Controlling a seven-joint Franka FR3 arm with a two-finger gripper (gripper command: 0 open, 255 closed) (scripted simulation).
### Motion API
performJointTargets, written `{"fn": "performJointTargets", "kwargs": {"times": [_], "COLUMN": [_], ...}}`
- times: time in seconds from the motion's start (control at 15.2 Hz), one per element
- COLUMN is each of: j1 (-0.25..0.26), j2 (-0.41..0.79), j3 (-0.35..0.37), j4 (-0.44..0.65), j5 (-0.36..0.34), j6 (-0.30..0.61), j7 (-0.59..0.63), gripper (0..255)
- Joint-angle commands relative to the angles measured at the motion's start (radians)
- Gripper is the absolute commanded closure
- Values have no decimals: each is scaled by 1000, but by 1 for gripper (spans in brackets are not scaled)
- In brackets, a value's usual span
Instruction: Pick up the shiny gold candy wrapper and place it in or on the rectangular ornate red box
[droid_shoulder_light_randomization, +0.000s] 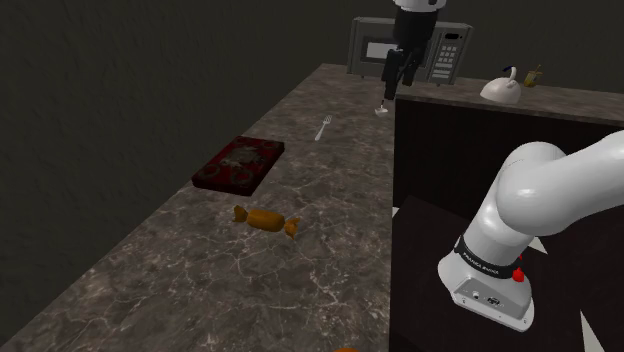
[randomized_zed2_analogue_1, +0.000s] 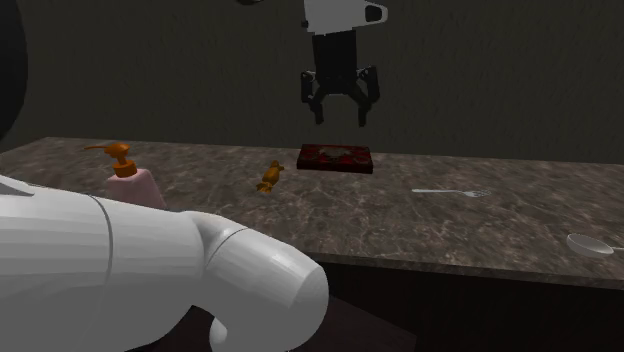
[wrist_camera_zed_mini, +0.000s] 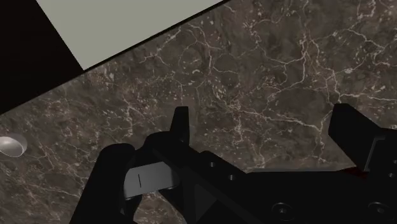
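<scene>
The gold-orange candy wrapper (droid_shoulder_light_randomization: 266, 220), twisted at both ends, lies flat on the dark marbled table (droid_shoulder_light_randomization: 150, 270). It is well apart from the end effector (randomized_zed2_analogue_1: 341, 118), which touches nothing. In the second exterior view the wrapper sits lower than the end effector and toward that view's left. In the shoulder view it is much nearer the stand than the end effector (droid_shoulder_light_randomization: 393, 90) is.

The dark red ornate box (droid_shoulder_light_randomization: 240, 164) rests on the table just beyond the wrapper, not touching it. In the second exterior view the box (randomized_zed2_analogue_1: 335, 158) appears almost straight under the end effector.

The end effector hangs high over the table with its fingers spread wide and nothing between them. In the wrist view only bare marble shows between them (wrist_camera_zed_mini: 264, 124).

A pale fork (droid_shoulder_light_randomization: 323, 128) and a small spoon (droid_shoulder_light_randomization: 381, 110) lie on the table lower than the end effector, and a grey microwave (droid_shoulder_light_randomization: 410, 48) stands behind it. A pink soap dispenser (randomized_zed2_analogue_1: 130, 180) stands far off.
</scene>
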Motion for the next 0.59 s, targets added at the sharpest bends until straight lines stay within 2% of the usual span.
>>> {"fn": "performJointTargets", "kwargs": {"times": [0.0, 0.53], "j1": [0, 58], "j2": [0, 133], "j3": [0, 98], "j4": [0, -76], "j5": [0, 81], "j6": [0, 201], "j7": [0, 91], "gripper": [0, 0]}}
